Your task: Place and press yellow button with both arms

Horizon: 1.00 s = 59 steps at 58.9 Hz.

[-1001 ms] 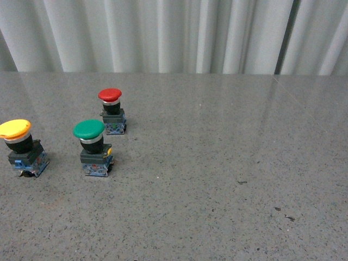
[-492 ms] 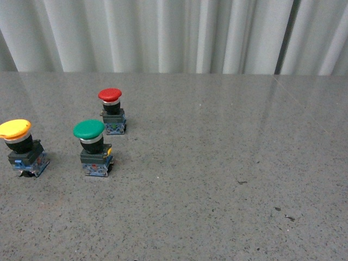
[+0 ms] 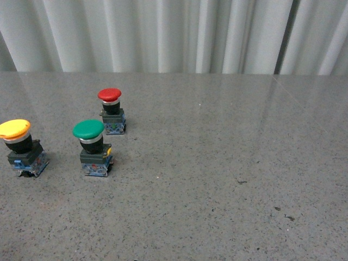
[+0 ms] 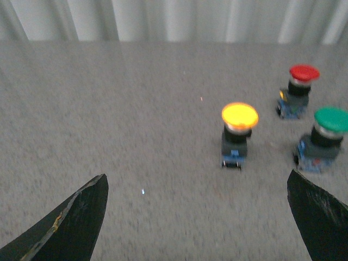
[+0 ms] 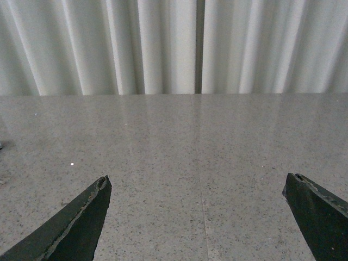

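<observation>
The yellow button [image 3: 15, 130] stands upright on the grey table at the far left of the front view, on a dark base with blue parts. It also shows in the left wrist view [image 4: 239, 117], ahead of my left gripper [image 4: 197, 182], which is open, empty and well short of it. My right gripper [image 5: 197, 182] is open and empty over bare table; no button shows in its view. Neither arm shows in the front view.
A green-capped button [image 3: 88, 130] stands just right of the yellow one, and a red-capped button [image 3: 110, 95] stands behind it. A white pleated curtain [image 3: 174, 32] closes off the back edge of the grey stone table [image 3: 228, 163].
</observation>
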Available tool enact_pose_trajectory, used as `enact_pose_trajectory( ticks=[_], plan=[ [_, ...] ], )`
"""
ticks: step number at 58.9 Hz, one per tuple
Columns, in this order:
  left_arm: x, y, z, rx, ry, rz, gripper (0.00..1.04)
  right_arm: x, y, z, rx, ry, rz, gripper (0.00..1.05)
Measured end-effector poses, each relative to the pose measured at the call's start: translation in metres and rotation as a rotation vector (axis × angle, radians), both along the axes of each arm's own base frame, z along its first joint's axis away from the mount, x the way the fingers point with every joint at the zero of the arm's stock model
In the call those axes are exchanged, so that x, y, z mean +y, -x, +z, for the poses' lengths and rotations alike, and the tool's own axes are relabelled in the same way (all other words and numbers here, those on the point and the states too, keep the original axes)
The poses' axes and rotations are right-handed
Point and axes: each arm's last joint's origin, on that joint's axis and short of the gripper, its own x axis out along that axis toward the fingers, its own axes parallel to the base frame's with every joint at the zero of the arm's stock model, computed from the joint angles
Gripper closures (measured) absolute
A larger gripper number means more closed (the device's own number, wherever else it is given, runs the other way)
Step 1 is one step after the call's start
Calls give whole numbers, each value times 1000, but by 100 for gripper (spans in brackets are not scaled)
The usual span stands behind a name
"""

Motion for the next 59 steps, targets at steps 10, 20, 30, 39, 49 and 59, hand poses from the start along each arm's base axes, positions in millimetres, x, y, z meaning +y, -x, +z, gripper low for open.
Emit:
enact_pose_trajectory(
  ticks=[10, 20, 30, 39, 49, 59],
  plan=[
    [-6, -52, 32, -43, -15, -63, 7, 0, 0, 0, 1, 0, 0, 6],
    [-11, -116, 22, 146, -25, -111, 7, 0, 0, 0, 1, 0, 0, 6],
    [-10, -151, 13, 228, 6, -134, 7, 0, 0, 0, 1, 0, 0, 6],
    [-11, -164, -9, 301, 15, -151, 7, 0, 0, 0, 1, 0, 0, 6],
    [-12, -169, -20, 322, 18, -181, 7, 0, 0, 0, 1, 0, 0, 6],
    [-12, -172, -28, 333, -5, -189, 7, 0, 0, 0, 1, 0, 0, 6]
  ],
)
